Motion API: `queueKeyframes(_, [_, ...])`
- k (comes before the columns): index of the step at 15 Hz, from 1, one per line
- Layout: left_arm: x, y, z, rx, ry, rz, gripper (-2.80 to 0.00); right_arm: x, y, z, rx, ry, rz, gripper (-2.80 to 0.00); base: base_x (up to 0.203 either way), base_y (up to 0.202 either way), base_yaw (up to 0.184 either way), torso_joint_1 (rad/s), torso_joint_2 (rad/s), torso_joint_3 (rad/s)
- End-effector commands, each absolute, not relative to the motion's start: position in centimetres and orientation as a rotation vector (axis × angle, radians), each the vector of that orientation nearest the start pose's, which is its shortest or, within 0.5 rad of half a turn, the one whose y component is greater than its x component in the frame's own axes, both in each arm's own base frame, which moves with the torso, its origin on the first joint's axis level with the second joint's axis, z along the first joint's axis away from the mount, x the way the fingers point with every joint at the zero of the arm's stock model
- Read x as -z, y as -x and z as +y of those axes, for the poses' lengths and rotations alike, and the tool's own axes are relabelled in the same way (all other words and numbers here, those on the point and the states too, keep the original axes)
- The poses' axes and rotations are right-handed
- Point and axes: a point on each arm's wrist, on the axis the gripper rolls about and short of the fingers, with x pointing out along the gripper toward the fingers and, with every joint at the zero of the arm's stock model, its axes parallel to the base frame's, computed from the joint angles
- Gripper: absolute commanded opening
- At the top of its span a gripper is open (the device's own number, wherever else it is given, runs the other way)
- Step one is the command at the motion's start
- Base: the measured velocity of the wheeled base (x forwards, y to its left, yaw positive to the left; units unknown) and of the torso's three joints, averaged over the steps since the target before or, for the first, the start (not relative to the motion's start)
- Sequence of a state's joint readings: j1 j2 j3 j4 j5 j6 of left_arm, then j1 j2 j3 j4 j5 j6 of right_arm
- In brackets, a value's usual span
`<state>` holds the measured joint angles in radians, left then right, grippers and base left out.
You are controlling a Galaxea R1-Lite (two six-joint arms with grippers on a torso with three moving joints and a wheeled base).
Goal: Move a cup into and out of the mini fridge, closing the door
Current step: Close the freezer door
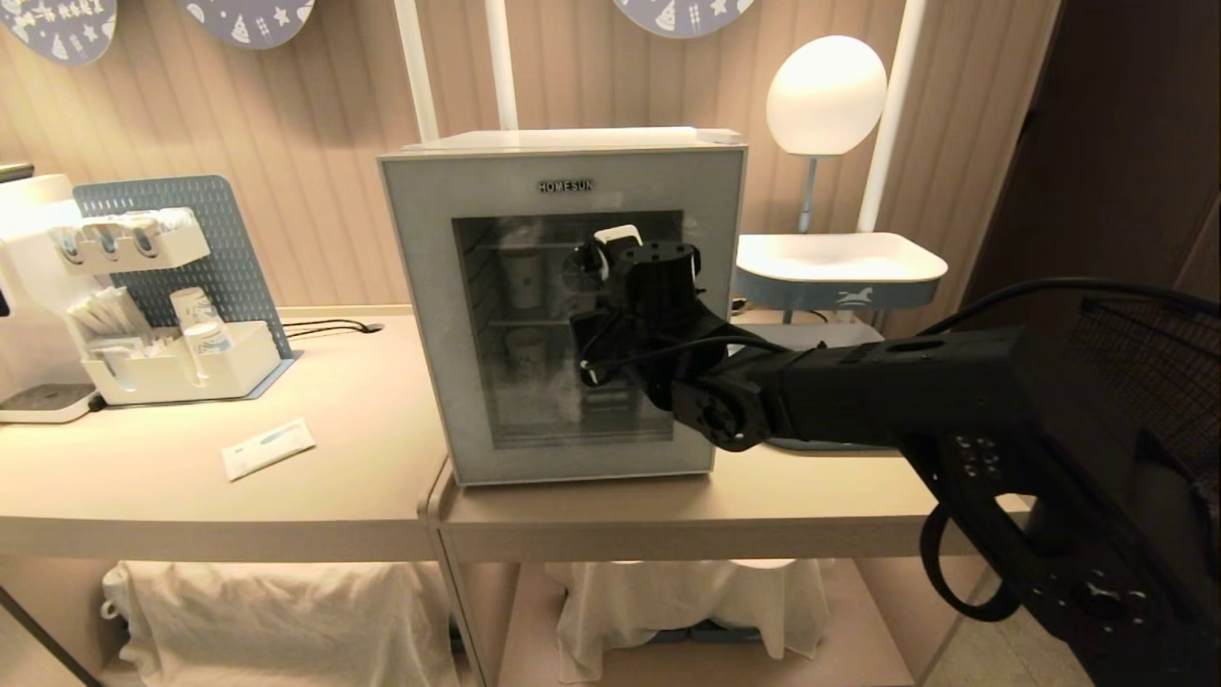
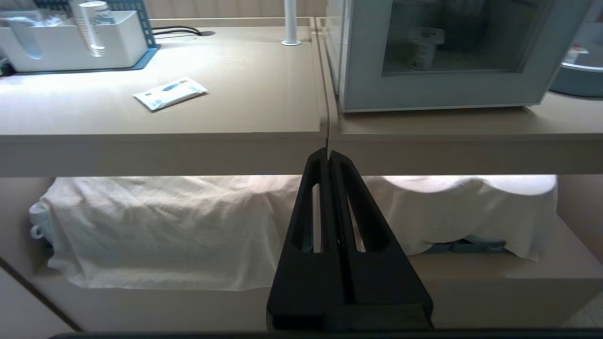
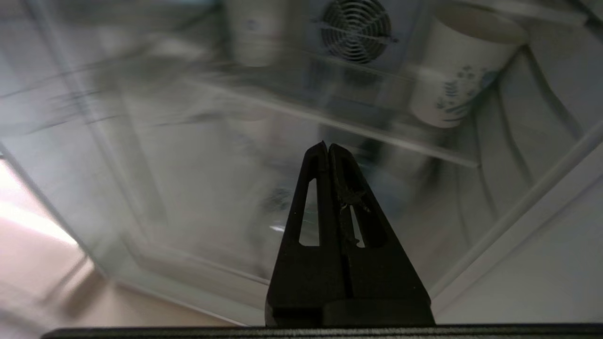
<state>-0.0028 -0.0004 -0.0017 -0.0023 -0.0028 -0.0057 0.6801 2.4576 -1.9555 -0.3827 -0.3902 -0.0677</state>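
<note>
The white mini fridge [image 1: 572, 143] lettered HOMESUN stands on the table with its glass door [image 1: 429, 315] closed. Behind the glass a small white cup [image 2: 421, 47] with pale print sits on the lower shelf [image 1: 527, 355]. A taller patterned paper cup [image 3: 452, 80] stands on a shelf near the round fan [image 3: 356, 29]. My right arm [image 1: 858, 391] reaches across the door front. The right gripper [image 3: 326, 146] is shut and empty, its tips close to the glass. My left gripper [image 2: 327, 153] is shut and empty, low in front of the table edge.
A white organiser [image 1: 181, 367] with paper cups and a pegboard stands at the left. A flat packet [image 1: 267, 447] lies on the table. A round lamp [image 1: 825, 95] and a white tray stand [image 1: 839, 258] are right of the fridge. White cloth [image 1: 286, 611] covers the shelf below.
</note>
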Motion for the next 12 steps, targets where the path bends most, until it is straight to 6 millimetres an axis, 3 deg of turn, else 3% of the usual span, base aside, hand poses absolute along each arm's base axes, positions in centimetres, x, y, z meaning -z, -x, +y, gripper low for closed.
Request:
queueKeyframes(1, [-7.6,2.3,0.0,0.006,0.006,-0.005,-2.80,-13.0,-43.2,31.0,-0.263,0.148,0.131,-2.80,0.000,0.000,0.000,0.000,0.00,0.000])
queueKeyframes(5, [-7.6,2.3,0.0,0.006,0.008,-0.008,-2.80,-12.6,-44.1,29.8,-0.266,0.142,0.134,-2.80,0.000,0.000,0.000,0.000,0.00,0.000])
queueKeyframes(7, [-7.7,2.3,0.0,0.006,0.008,-0.009,-2.80,-13.7,-43.8,29.6,-0.242,0.122,0.106,-2.80,0.000,0.000,0.000,0.000,0.00,0.000])
queueKeyframes(10, [-7.6,2.3,0.0,0.006,0.008,-0.008,-2.80,-17.5,-41.9,27.7,-0.119,0.125,0.060,-2.80,0.000,0.000,0.000,0.000,0.00,0.000])
queueKeyframes(12, [-7.7,2.3,0.0,0.006,0.008,-0.009,-2.80,-21.3,-39.5,25.0,-0.034,0.125,0.011,-2.80,0.000,0.000,0.000,0.000,0.00,0.000])
